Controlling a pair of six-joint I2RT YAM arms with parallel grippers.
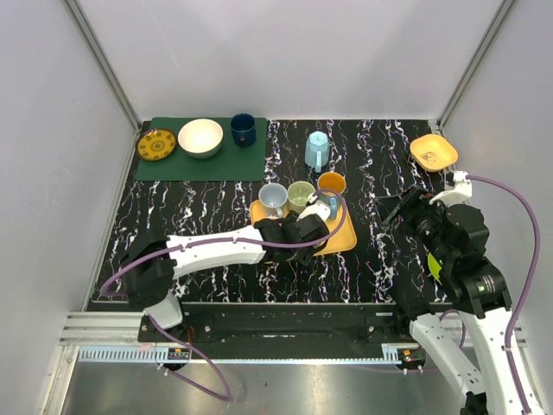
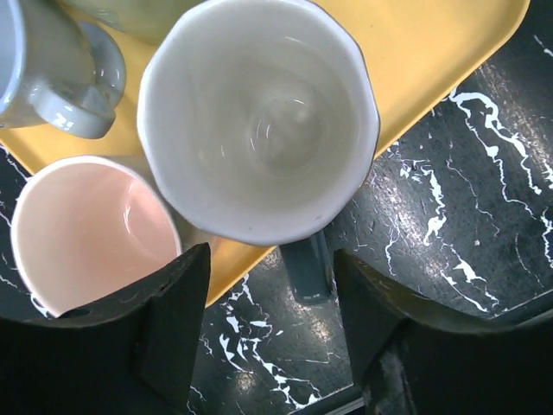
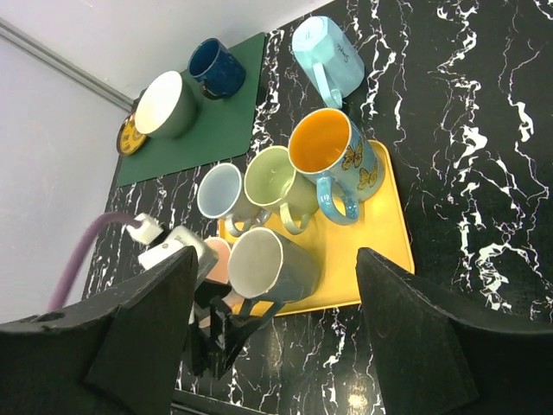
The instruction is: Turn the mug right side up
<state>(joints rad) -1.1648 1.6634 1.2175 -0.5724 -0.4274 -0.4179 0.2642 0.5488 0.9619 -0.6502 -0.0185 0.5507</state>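
Note:
A dark grey mug point(image 2: 259, 121) with a white inside stands mouth-up at the near edge of the yellow tray point(image 2: 432, 52); it also shows in the right wrist view point(image 3: 276, 264). Its handle point(image 2: 307, 268) points off the tray, between the jaws of my left gripper point(image 2: 272, 337), which is open and not touching it. From above, my left gripper point(image 1: 309, 228) hides this mug. A light blue mug point(image 1: 317, 149) stands bottom-up on the table behind the tray point(image 3: 327, 52). My right gripper point(image 1: 393, 210) hangs open and empty to the tray's right.
Also on the tray point(image 1: 341, 242) are a pink mug point(image 2: 86, 225), a grey-blue mug point(image 1: 273, 197), a green mug point(image 1: 301, 194) and an orange-lined butterfly mug point(image 1: 332, 183). A green mat point(image 1: 251, 162) at back left carries a yellow plate, a white bowl and a navy mug. A yellow bowl point(image 1: 434, 152) sits back right.

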